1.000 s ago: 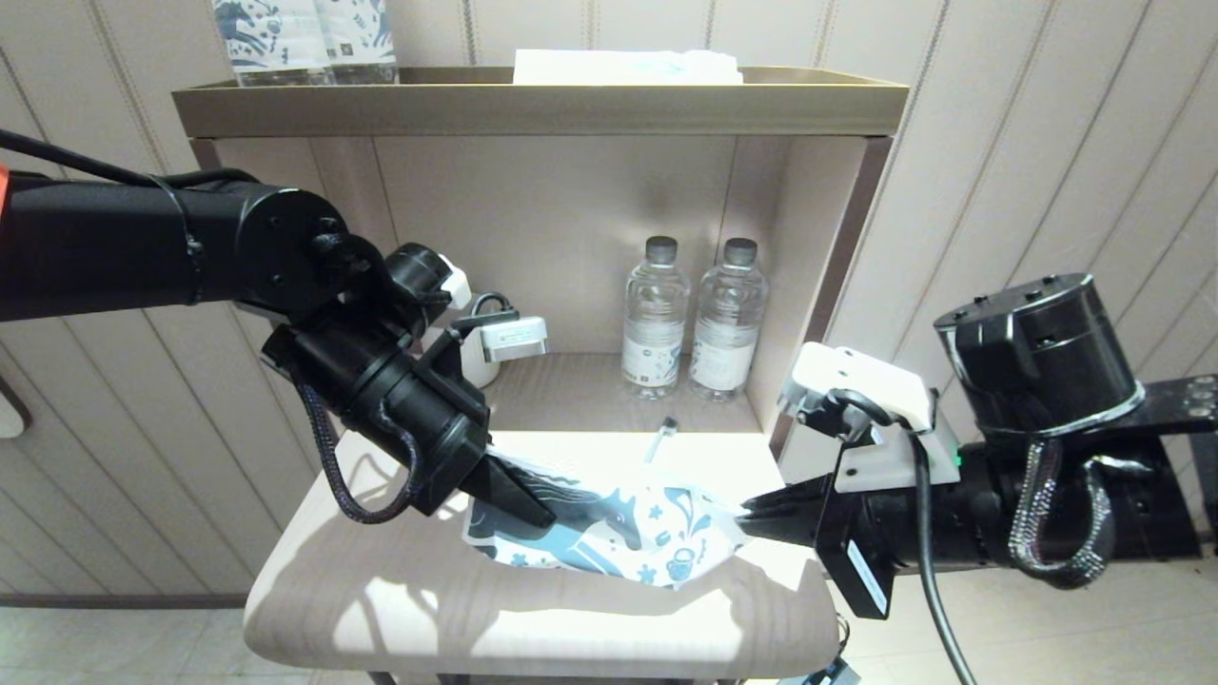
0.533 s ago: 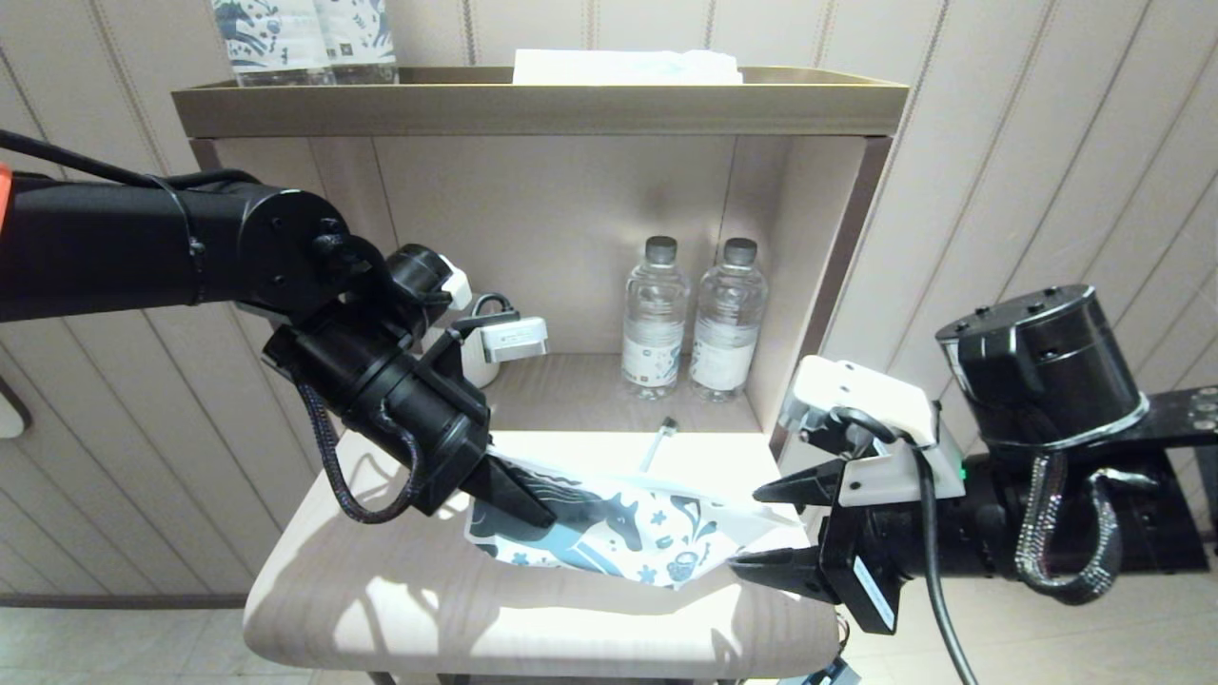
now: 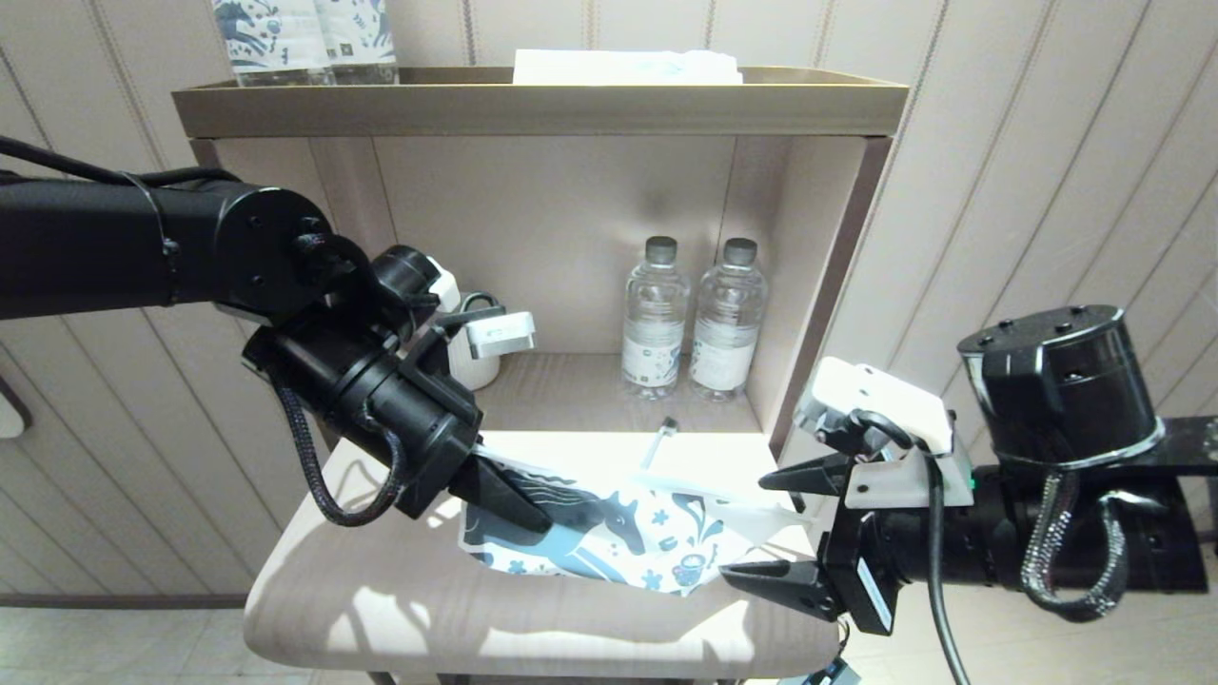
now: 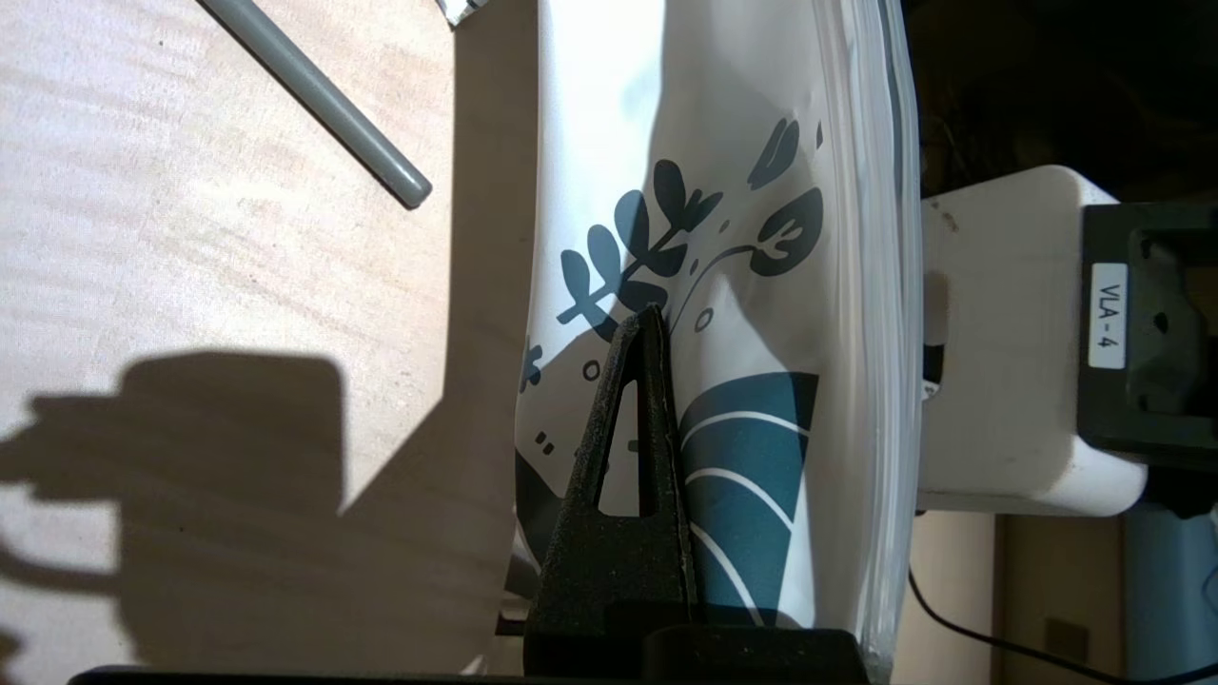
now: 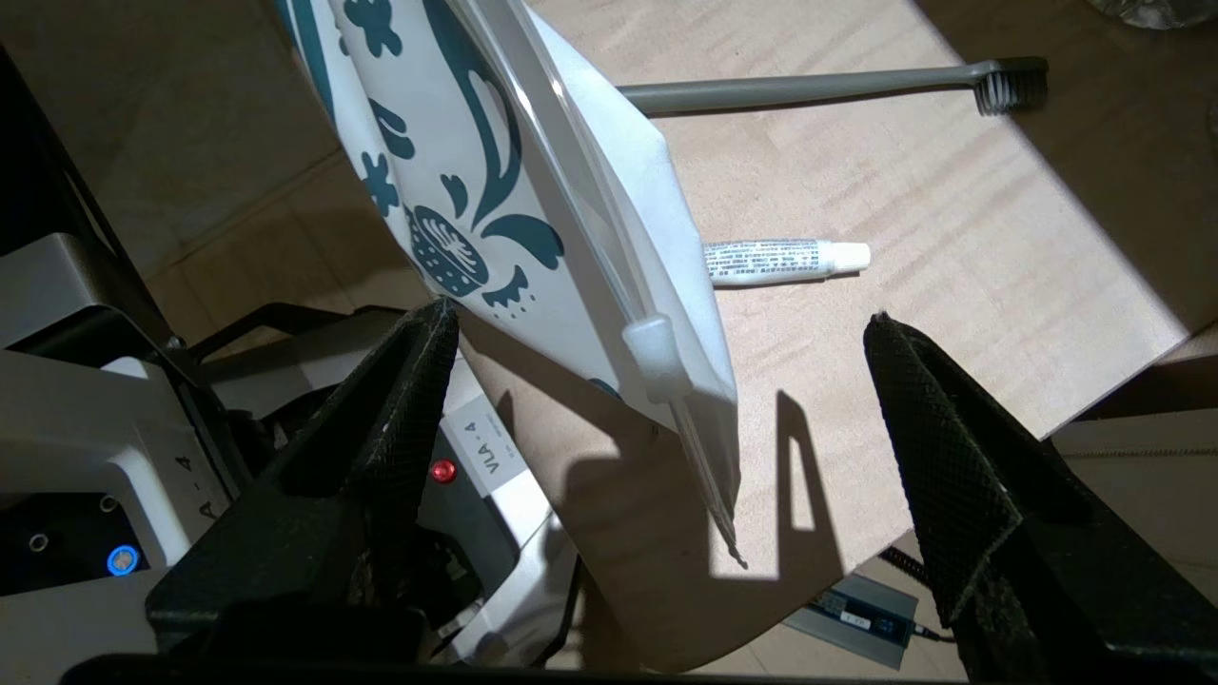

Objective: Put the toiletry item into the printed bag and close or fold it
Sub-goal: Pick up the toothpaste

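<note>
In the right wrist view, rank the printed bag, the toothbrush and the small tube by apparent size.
1. printed bag, though it is closest to the camera.
2. toothbrush, long and thin.
3. small tube, partly hidden behind the bag.

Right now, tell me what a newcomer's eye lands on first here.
The printed bag with its blue horse, held off the sunlit table at one end by the shut left claw. Opposite, the right claw gapes wide at the bag's other end, not touching it. Behind the bag lies the toothbrush, with two water bottles in the shelf niche.
</note>
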